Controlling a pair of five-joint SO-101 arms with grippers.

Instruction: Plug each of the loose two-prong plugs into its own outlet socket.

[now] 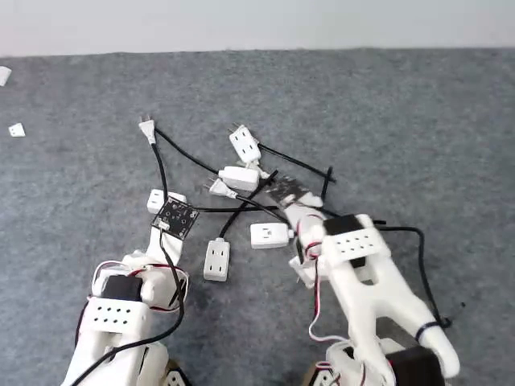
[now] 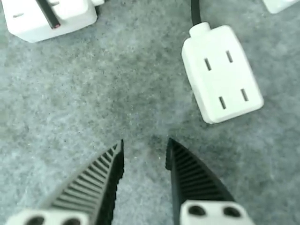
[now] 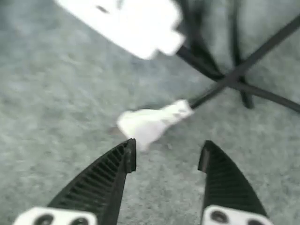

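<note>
Right gripper gapes wide and empty, a white two-prong plug lying just beyond one fingertip. Left gripper stands narrowly parted, empty, near a white outlet socket.

On grey carpeted table: white two-prong plastic plug on black cable at rear left, white rectangular plastic outlet block to its right, small white plastic socket block farther forward, white cabled plastic socket block just left-front of that.
</note>
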